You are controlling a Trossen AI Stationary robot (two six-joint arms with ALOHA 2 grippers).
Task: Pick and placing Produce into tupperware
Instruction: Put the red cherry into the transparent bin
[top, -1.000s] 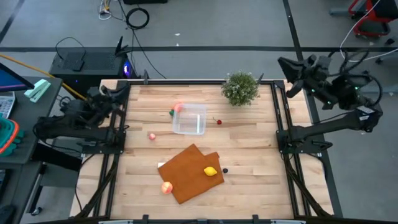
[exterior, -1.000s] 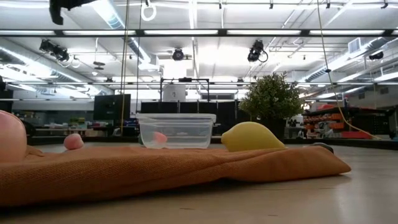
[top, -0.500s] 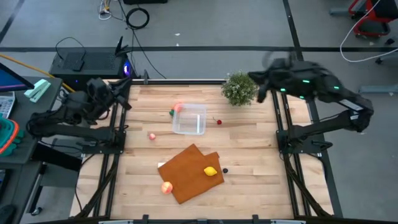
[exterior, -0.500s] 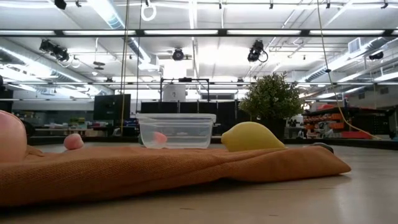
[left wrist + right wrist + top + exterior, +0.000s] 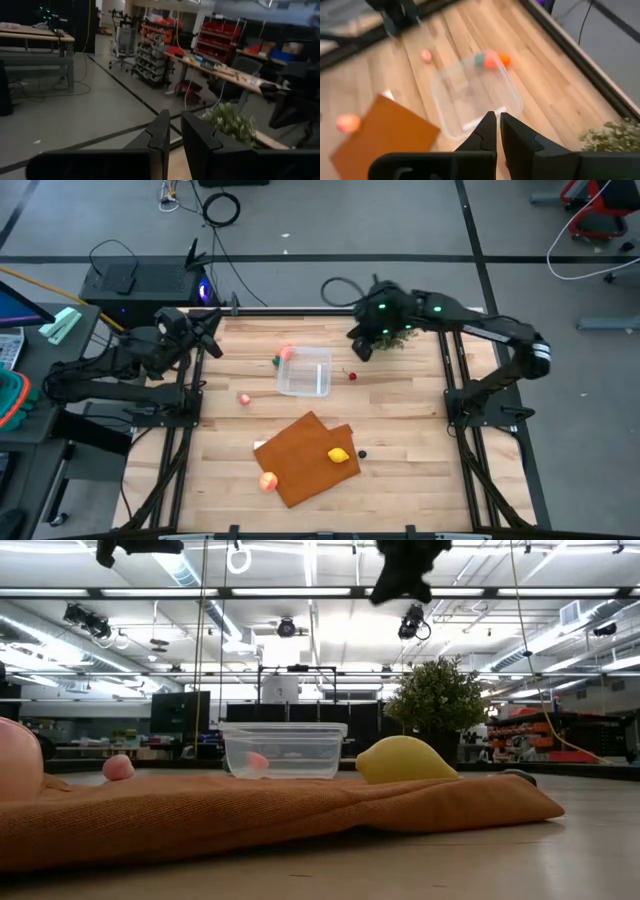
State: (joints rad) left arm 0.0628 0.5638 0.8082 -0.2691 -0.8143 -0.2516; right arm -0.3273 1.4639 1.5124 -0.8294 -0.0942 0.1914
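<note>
While the tupperware point(image 5: 305, 372) sits empty-looking near the middle of the bench point(image 5: 400, 440), the right gripper point(image 5: 362, 348) hangs above the bench just right of it, beside the potted plant point(image 5: 392, 323), fingers pressed together on nothing. Well left of the tupperware, the left gripper point(image 5: 208, 340) waits at the bench edge, its fingers nearly together, also holding nothing. A peach-orange fruit point(image 5: 288, 353) and a green piece point(image 5: 276, 361) lie against the tupperware's far left corner; a pink piece point(image 5: 244, 399) lies to its left, a small red piece point(image 5: 352, 376) to its right. On the near side of the tupperware, the orange mat point(image 5: 305, 455) carries the lemon point(image 5: 339, 455); another peach fruit point(image 5: 268, 481) and a dark piece point(image 5: 362, 454) flank the mat.
</note>
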